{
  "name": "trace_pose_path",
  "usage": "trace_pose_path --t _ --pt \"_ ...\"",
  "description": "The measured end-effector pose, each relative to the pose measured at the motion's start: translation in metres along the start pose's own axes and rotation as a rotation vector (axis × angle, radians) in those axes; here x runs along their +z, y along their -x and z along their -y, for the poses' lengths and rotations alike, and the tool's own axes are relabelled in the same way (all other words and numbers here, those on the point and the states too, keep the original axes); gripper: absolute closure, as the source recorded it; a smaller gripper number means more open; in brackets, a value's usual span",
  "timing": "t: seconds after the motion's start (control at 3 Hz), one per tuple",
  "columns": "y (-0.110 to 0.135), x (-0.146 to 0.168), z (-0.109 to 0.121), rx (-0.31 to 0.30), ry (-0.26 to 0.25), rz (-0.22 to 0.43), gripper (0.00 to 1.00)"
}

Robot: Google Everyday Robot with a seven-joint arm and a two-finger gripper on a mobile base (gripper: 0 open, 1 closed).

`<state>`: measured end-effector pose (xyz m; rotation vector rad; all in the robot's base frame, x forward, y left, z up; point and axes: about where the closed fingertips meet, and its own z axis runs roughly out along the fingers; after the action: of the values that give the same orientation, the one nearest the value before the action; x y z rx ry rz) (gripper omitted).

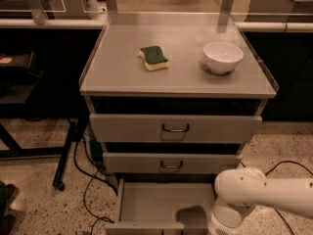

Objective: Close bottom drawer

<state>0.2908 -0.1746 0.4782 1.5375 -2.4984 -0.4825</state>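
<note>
In the camera view, a grey metal cabinet (122, 77) with three drawers is seen from above and in front. Its flat top is bordered by raised lips at the left, right and back edges. A green and yellow sponge (154, 58) is laid near the middle of the top, and a white round bowl (223, 57) is set upright to the right of it, well apart from the sponge and close to the right lip. The bowl is seen to be empty.

The tallest upper drawer front (127, 129) and the mid-sized drawer front (132, 163) are each seen with a dark gap above them. The bottom drawer (156, 199) is pulled far out towards the camera at the foot of the cabinet. Its narrow front panel (142, 226) is reached by the lower edge of the picture. Inside it, only a plain grey floor and a dark shadow are shown.

Speckled floor (34, 180) is left open on the left of the drawer, crossed by black cables (80, 168) and a black stand leg (66, 155). The right side is taken up by the white robot arm (264, 190), whose rounded end is placed just beside the drawer's right wall. The gripper is cut off below the picture's lower edge under that end, so whether it is open or closed cannot be told
</note>
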Motion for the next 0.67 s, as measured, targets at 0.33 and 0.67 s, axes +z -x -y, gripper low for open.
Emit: trace_pose_path --t 0.33,0.67 --pt "-0.0009 0.0053 -0.0028 0.003 0.015 -0.004 1.0" --pt "-0.0009 0.0054 -0.0027 0.003 0.015 -0.004 1.0"
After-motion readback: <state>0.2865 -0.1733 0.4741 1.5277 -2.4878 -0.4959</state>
